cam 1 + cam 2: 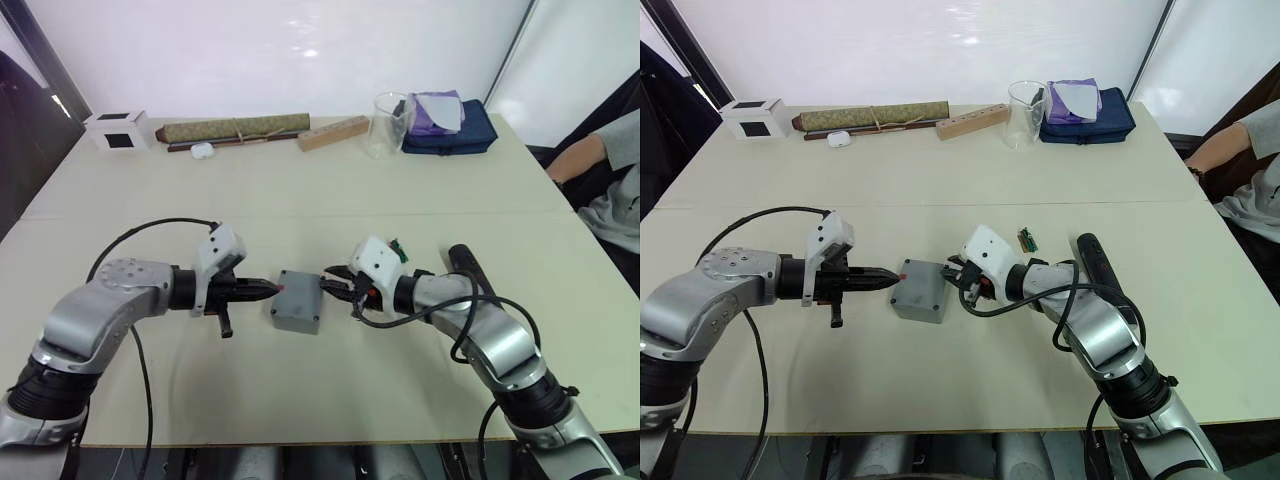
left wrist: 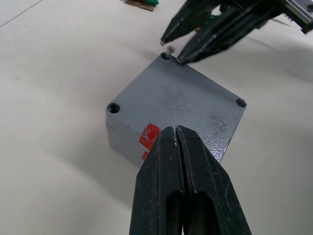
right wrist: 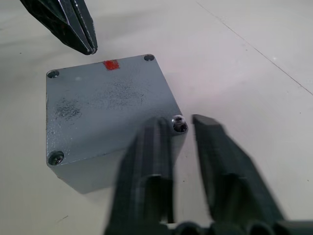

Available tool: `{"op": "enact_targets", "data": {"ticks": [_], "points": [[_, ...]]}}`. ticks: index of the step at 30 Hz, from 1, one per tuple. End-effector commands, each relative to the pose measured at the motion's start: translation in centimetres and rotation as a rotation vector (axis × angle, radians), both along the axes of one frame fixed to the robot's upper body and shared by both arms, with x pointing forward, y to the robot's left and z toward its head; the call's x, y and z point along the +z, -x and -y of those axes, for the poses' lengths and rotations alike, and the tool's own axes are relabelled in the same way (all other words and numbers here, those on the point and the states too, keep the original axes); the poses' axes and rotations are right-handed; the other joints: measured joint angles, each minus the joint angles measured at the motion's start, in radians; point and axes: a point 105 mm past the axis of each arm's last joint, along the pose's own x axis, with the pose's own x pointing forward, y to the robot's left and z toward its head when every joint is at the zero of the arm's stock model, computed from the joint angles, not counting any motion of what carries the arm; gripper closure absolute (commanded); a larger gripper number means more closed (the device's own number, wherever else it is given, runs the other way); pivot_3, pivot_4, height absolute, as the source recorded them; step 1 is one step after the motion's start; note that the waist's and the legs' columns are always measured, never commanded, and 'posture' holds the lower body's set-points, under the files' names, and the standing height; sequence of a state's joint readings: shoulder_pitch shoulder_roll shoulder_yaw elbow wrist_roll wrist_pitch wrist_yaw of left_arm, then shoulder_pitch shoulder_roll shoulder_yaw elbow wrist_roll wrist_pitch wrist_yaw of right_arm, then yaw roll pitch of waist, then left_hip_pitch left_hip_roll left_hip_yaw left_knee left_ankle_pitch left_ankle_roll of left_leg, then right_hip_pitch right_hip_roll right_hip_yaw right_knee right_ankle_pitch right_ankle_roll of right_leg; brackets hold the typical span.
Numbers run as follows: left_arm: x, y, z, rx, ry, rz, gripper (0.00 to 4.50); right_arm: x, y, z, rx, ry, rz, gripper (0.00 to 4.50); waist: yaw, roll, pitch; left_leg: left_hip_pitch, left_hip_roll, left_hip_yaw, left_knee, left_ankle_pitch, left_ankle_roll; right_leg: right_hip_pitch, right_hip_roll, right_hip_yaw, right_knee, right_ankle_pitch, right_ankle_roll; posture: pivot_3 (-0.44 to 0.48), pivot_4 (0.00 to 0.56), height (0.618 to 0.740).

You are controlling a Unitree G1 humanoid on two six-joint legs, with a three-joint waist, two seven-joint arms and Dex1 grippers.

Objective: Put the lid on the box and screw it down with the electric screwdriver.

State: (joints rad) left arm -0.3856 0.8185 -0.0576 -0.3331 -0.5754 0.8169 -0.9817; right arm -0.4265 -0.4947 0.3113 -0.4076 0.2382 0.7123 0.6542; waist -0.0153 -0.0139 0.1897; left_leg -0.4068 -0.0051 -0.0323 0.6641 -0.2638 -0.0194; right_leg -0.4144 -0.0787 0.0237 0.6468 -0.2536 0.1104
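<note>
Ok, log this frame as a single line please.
lid: on box | right gripper: open at corner screw | left gripper: shut, at box's red-marked side | electric screwdriver: on table, unheld

Both arms reach inward toward the box (image 1: 297,301). The left end effector (image 1: 272,288) lies level, fingers pressed together, tips at the box's left edge. The right end effector (image 3: 182,128) has its fingers parted at the box's right corner.
</note>
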Motion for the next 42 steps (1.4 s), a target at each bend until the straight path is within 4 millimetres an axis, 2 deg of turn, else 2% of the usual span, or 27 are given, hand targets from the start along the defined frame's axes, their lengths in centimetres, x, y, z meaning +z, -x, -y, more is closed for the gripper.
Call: {"op": "enact_targets", "data": {"ticks": [1, 3, 7, 10, 13, 14, 18, 22, 25, 32, 37, 42], "points": [[0.9, 0.0, 0.3, -0.013, 0.013, 0.039, 4.5, 1.1, -0.1, -0.1, 0.008, -0.012, 0.039, 1.54, 0.0, 0.0, 0.0, 0.0, 0.0, 0.0, 0.0, 0.0, 0.0, 0.0, 0.0, 0.0, 0.0, 0.0, 0.0, 0.0, 0.15, 0.74], [1.1, 0.0, 0.4, -0.014, 0.024, 0.043, 4.5, 1.4, -0.2, 0.0, -0.005, -0.016, 0.046, 0.76, 0.0, 0.0, 0.0, 0.0, 0.0, 0.0, 0.0, 0.0, 0.0, 0.0, 0.0, 0.0, 0.0, 0.0, 0.0, 0.0, 0.15, 0.74], [2.5, -0.2, 1.4, -0.028, 0.097, 0.066, 4.5, 3.1, -0.6, 0.7, -0.051, -0.088, 0.051, 0.65, 0.002, 0.0, 0.0, 0.0, 0.0, 0.0, 0.0, 0.0, 0.0, 0.0, 0.0, 0.0, 0.0, 0.0, 0.0, 0.0, 0.15, 0.74], [4.7, 0.0, 3.2, -0.107, 0.151, 0.113, 4.5, 6.5, -1.2, 4.3, -0.184, -0.18, 0.034, 0.65, 0.007, 0.0, 0.0, -0.001, 0.0, -0.001, 0.0, 0.0, 0.0, 0.0, -0.001, -0.001, 0.0, 0.0, 0.0, 0.0, 0.15, 0.74], [5.6, 0.5, 4.8, -0.195, 0.143, 0.151, 4.5, 8.7, -0.3, 7.8, -0.226, -0.146, -0.011, 0.65, 0.007, 0.0, 0.001, -0.001, -0.002, -0.001, 0.001, 0.0, 0.0, 0.0, -0.002, 0.0, -0.001, 0.0, 0.0, 0.0, 0.15, 0.74], [5.7, 0.8, 5.2, -0.224, 0.14, 0.158, 4.5, 9.3, 0.0, 9.0, -0.241, -0.126, -0.038, 0.04, 0.006, 0.0, 0.001, -0.001, -0.002, -0.001, 0.001, 0.0, 0.0, 0.001, -0.003, -0.001, -0.001, 0.0, 0.0, 0.0, 0.15, 0.74], [5.7, 1.7, 6.6, -0.327, 0.127, 0.177, 4.5, 10.9, 1.2, 13.2, -0.347, -0.032, -0.157, 0.02, -0.001, 0.0, 0.001, -0.001, -0.002, 0.0, -0.001, 0.0, 0.0, 0.001, -0.002, -0.001, -0.003, 0.0, 0.0, 0.0, 0.15, 0.74], [5.1, 2.2, 7.5, -0.409, 0.093, 0.193, 4.5, 8.4, 3.8, 18.7, -0.54, 0.173, -0.556, 0.02, 0.003, 0.001, 0.002, 0.0, -0.001, 0.001, -0.001, 0.0, 0.0, 0.001, -0.001, 0.0, -0.002, -0.001, -0.001, 0.0, 0.15, 0.74], [4.9, 2.0, 7.9, -0.425, 0.092, 0.203, 4.5, 6.7, 4.9, 21.0, -0.633, 0.294, -0.695, 0.02, 0.003, 0.001, 0.001, -0.001, -0.001, 0.001, -0.001, 0.0, 0.0, 0.002, -0.001, 0.0, -0.005, -0.002, -0.004, 0.0, 0.15, 0.74], [4.6, 2.1, 9.0, -0.429, 0.109, 0.209, 4.5, 4.5, 4.6, 21.8, -0.667, 0.288, -0.866, 0.02, 0.001, 0.003, 0.002, -0.001, 0.0, 0.004, -0.001, 0.0, 0.0, 0.001, -0.001, 0.001, -0.01, 0.0, 0.0, 0.0, 0.15, 0.74], [4.1, 2.9, 8.2, -0.361, 0.139, 0.18, 4.5, 1.9, 2.4, 21.8, -0.713, 0.262, -0.982, 0.02, -0.005, 0.002, 0.002, -0.002, 0.001, 0.004, -0.001, 0.0, 0.0, 0.001, -0.001, 0.001, -0.012, 0.0, 0.0, 0.0, 0.15, 0.74], [4.2, 3.1, 8.1, -0.314, 0.146, 0.172, 4.5, 0.5, 1.4, 21.5, -0.737, 0.316, -1.026, 0.02, 0.006, 0.003, 0.002, -0.003, 0.0, 0.003, -0.001, 0.0, 0.0, 0.001, -0.001, 0.001, -0.012, 0.0, 0.0, 0.0, 0.15, 0.74]]}}
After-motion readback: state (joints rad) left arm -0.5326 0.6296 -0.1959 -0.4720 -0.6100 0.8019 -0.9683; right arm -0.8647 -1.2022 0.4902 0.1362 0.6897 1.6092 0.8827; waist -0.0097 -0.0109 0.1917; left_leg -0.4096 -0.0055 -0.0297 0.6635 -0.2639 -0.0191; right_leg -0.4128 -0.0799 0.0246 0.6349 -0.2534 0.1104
